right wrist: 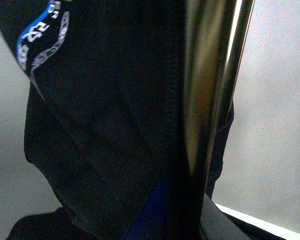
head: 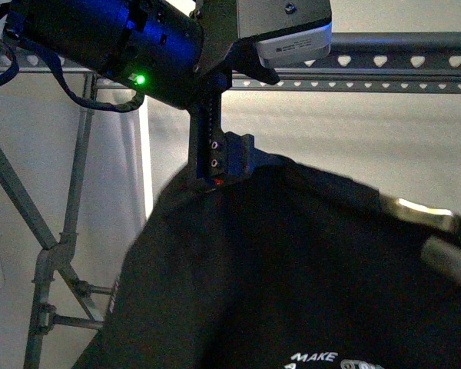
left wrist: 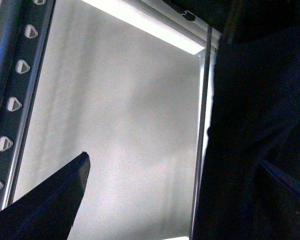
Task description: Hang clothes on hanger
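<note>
Lifting is the step in hand. Front view: left gripper and right gripper bear the clothes up just under the hanger rail.

Left wrist view: one finger stands apart from the cloth, so I cannot tell the grip.

Right wrist view: cloth lies along a metal finger, and again I cannot tell.

Next, the top edge must clear the rail.

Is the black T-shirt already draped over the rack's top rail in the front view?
No, the T-shirt sits below the rail, bare wall showing between them.
</note>
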{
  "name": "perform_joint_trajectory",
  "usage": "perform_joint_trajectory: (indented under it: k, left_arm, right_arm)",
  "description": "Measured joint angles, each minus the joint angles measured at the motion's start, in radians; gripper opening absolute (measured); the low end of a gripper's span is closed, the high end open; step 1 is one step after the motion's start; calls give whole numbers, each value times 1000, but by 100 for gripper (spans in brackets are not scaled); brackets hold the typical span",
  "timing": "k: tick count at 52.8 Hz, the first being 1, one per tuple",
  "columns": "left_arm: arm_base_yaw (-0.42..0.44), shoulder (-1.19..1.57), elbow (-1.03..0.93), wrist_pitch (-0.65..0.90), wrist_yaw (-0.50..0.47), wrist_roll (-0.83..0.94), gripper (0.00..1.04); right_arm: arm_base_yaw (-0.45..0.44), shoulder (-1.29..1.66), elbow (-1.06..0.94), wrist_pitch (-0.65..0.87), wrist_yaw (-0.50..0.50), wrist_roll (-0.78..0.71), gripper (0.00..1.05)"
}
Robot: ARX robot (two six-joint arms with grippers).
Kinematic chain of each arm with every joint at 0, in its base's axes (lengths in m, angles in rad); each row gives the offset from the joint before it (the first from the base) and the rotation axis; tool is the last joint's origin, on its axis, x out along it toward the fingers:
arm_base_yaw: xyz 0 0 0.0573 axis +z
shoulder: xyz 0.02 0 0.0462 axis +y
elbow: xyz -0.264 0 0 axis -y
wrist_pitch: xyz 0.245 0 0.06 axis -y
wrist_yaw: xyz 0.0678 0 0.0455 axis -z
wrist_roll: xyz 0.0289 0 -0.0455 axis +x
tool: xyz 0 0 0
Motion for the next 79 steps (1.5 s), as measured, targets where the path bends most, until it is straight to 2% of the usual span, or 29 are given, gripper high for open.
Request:
perform_joint_trajectory:
  k: [9,19,22,24,27,28,29,30,32,33,37,42,46,53,57,59,65,70,75,79]
  left_arm:
    - [0,0,0,0,0,0,98]
    - [2,0,-9,34,9,-25,98]
    - [14,5,-77,293,5,-212,98]
    - [25,25,-96,498,-58,-441,98]
    - [37,42,-89,621,-129,-616,98]
    - [48,51,-77,678,-184,-736,98]
    - [51,53,-73,686,-198,-736,98]
    - [63,61,-53,697,-249,-853,98]
    - [76,65,-29,692,-290,-916,98]
    - [90,70,-4,678,-361,-1017,98]
    - [137,76,67,605,-525,-1212,98]
    - [193,77,115,525,-661,-1365,98]
    - [229,71,122,497,-689,-1448,98]
    - [278,30,85,491,-688,-1566,98]
    - [289,-56,48,311,-552,-1498,86]
    - [290,-156,-61,256,-521,-1428,77]
    - [291,-359,-341,365,-495,-1363,54]
    - [307,-452,-539,458,-488,-1347,36]
    - [324,-500,-719,528,-485,-1341,17]
    - [352,-536,-808,564,-438,-1336,6]
  right_arm:
    - [-4,-26,-11,-117,55,-114,4]
    - [-17,-35,6,-259,53,-64,4]
    - [-29,-37,27,-333,41,-12,4]
    - [-40,-41,43,-383,26,20,4]
    - [-51,-51,55,-432,6,46,4]
    - [-57,-57,61,-454,-5,58,4]
    - [-60,-60,64,-465,-11,61,4]
    - [-66,-65,72,-485,-23,77,4]
    - [-72,-69,79,-502,-36,87,4]
    - [-78,-74,85,-515,-47,101,4]
    - [-94,-85,109,-555,-90,142,4]
    - [-108,-95,135,-571,-140,191,4]
    - [-114,-95,154,-577,-172,235,4]
    - [-111,-107,202,-589,-241,403,4]
    - [-93,-120,230,-637,-297,503,4]
    - [-84,-122,253,-674,-333,550,4]
    - [-63,-123,330,-785,-433,688,4]
    - [-45,-125,364,-796,-499,785,4]
    - [-23,-138,363,-705,-507,913,4]
    - [-6,-153,341,-576,-477,1039,4]
